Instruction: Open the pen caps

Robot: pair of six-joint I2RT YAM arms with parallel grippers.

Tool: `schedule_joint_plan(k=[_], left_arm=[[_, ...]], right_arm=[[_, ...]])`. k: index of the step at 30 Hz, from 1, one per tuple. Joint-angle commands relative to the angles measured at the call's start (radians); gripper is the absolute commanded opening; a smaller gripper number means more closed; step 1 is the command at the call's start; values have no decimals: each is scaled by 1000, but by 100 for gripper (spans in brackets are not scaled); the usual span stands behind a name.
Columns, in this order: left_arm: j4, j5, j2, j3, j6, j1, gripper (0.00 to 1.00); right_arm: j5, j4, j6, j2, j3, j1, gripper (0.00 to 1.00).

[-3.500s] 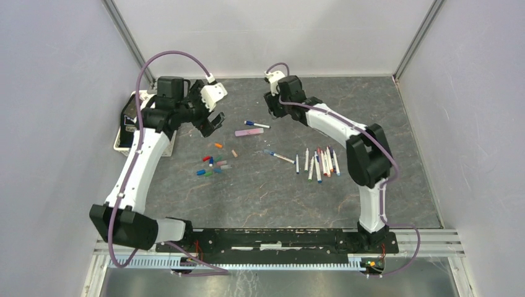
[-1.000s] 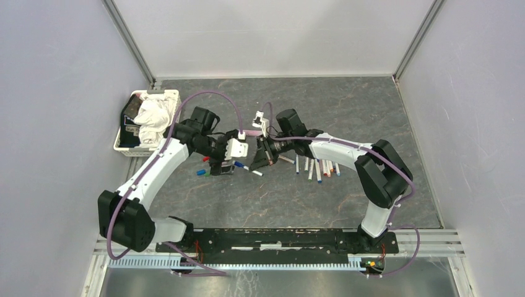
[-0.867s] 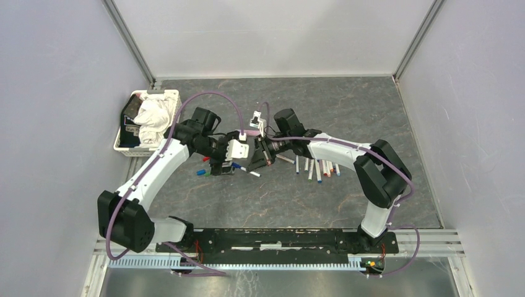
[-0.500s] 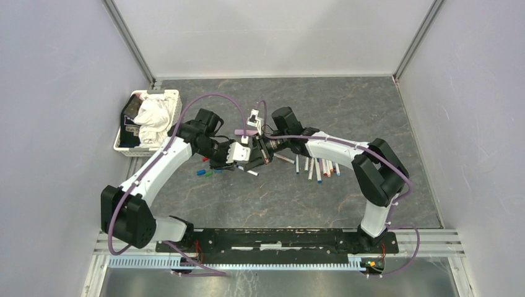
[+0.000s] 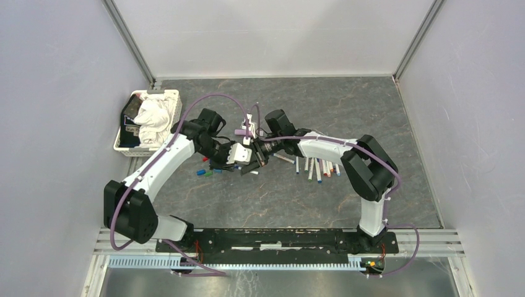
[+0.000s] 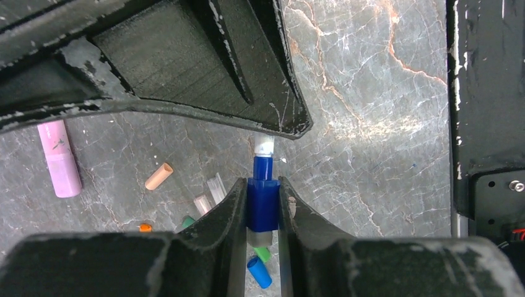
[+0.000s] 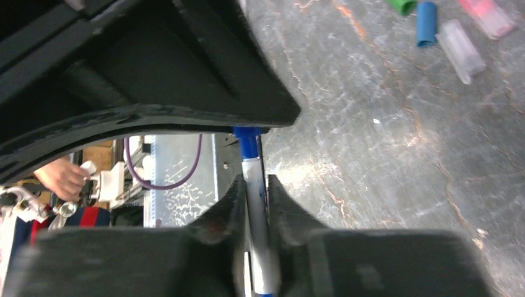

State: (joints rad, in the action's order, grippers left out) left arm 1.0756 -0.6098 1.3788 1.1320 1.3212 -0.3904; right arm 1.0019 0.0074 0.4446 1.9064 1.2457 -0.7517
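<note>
A white pen (image 7: 254, 198) with a blue cap (image 6: 263, 204) hangs level above the table between my two grippers. My left gripper (image 6: 263, 213) is shut on the blue cap, whose end pokes out toward the white barrel (image 6: 264, 146). Facing it, my right gripper (image 7: 255, 198) is shut on the pen's barrel. In the top view the left gripper (image 5: 241, 156) and right gripper (image 5: 260, 154) meet nose to nose at the table's middle. Several loose pen caps (image 5: 208, 171) lie below and to the left, among them a peach one (image 6: 159, 176) and a blue one (image 6: 259, 272).
A row of several white pens (image 5: 319, 164) lies to the right of the grippers. A white basket (image 5: 125, 146) holding a white cloth (image 5: 151, 114) stands at the left edge. A pink block (image 6: 59, 159) lies on the table near the caps.
The left gripper has moved right onto the pen's end and gone from wide open to shut on the blue cap. The right arm has picked up the pen and moved down the top view with it.
</note>
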Motion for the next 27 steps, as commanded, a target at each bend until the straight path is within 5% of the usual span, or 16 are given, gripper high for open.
schedule_joint_plan(k=[1, 3, 10, 19, 27], left_arm=[[14, -14, 4, 50, 34, -5, 2], [17, 12, 5, 50, 40, -5, 2], [1, 151, 12, 37, 89, 59, 2], [-12, 113, 44, 93, 135, 214, 2], [-261, 107, 156, -45, -33, 214, 2]], right_arm=[[10, -3, -30, 10, 38, -1, 9], [11, -6, -43, -3, 23, 0, 0], [-35, -157, -189, -87, -70, 26, 0], [-95, -169, -232, -193, -233, 133, 0], [-586, -223, -184, -300, -259, 219, 0]])
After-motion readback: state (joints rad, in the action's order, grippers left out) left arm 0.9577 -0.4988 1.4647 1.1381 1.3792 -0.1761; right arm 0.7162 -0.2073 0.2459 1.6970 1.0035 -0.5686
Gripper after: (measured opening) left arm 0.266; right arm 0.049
